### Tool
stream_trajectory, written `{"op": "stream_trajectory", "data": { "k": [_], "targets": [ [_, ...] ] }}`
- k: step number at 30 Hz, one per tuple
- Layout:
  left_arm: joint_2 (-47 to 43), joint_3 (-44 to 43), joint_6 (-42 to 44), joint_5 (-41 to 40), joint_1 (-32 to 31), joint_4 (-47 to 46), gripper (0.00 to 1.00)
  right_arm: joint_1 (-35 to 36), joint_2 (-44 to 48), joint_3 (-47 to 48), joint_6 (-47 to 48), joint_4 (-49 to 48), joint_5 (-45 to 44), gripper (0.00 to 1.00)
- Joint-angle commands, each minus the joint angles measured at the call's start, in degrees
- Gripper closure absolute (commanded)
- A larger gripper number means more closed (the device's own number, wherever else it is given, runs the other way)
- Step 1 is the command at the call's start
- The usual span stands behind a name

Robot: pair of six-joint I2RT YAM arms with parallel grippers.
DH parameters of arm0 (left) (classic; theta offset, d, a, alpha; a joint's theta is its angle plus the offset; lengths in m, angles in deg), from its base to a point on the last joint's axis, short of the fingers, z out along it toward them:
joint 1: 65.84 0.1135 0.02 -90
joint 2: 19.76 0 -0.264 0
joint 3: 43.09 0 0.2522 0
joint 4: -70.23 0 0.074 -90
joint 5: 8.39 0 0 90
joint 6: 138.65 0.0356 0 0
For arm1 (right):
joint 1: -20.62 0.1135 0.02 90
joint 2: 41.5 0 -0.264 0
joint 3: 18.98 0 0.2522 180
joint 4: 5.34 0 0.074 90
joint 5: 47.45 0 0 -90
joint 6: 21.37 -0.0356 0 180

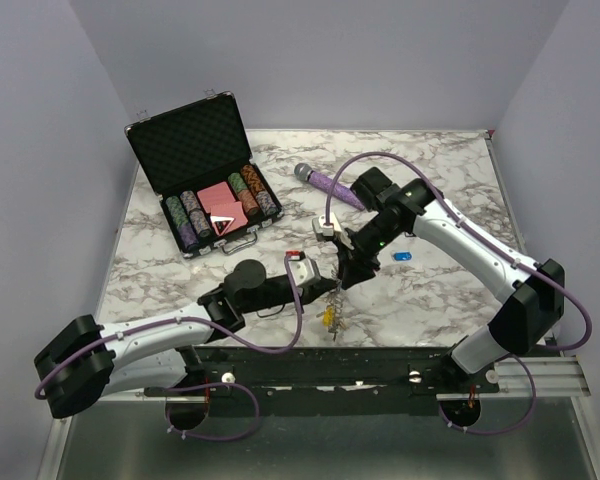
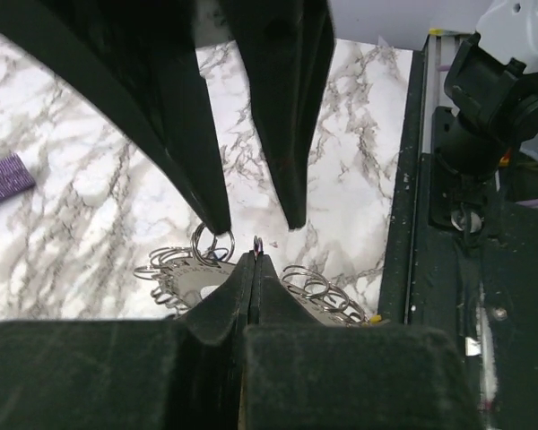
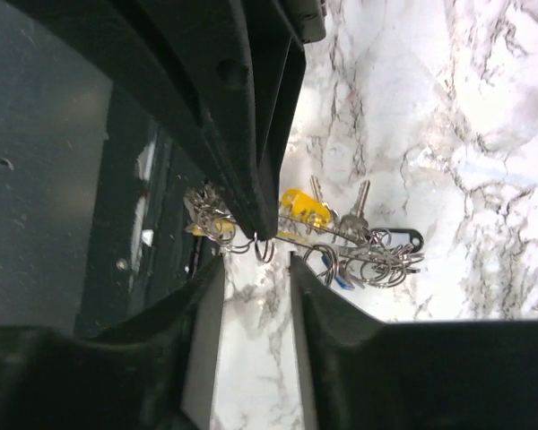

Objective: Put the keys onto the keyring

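Your left gripper [image 2: 254, 264] clenched on keyring [image 2: 190, 285], held up near-centre. Your right gripper [image 3: 255, 278] released, jaws straddling ring. One yellow key [image 3: 303, 206] plus others hang on already. One blue key [image 1: 403, 256] lies loose to right, not yet on.

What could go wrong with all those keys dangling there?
The left gripper alone pinches the keyring by a thin edge; the hanging keys might pull it loose. The open right gripper sits very close to the left one, so they could bump. A blue key lies apart on the table and may get forgotten.
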Motion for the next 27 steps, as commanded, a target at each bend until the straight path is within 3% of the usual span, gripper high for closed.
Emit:
{"op": "stream_trajectory", "data": {
  "k": [1,10,18,23,27],
  "targets": [
    [-5.5,4.5,-10.5,-2.3,0.8,-7.6,1.00,-3.2,2.7,-0.4,-1.4,-2.1,7.1,0.53],
    [-9.9,14.2,-28.7,-3.9,1.4,-27.5,1.00,-6.4,10.9,-12.2,9.7,-7.1,24.1,0.51],
    [-9.1,17.4,-34.9,-6.3,1.4,-40.3,1.00,-6.4,9.8,-13.4,6.4,-11.4,29.4,0.51],
    [-3.8,18.1,-38.4,-7.9,1.4,-51.0,1.00,-6.3,8.2,-12.5,1.8,-13.6,31.7,0.52],
    [-1.1,17.1,-38.8,-8.0,1.4,-53.9,1.00,-6.3,8.2,-11.8,-0.8,-14.4,32.3,0.52]
  ]
}}
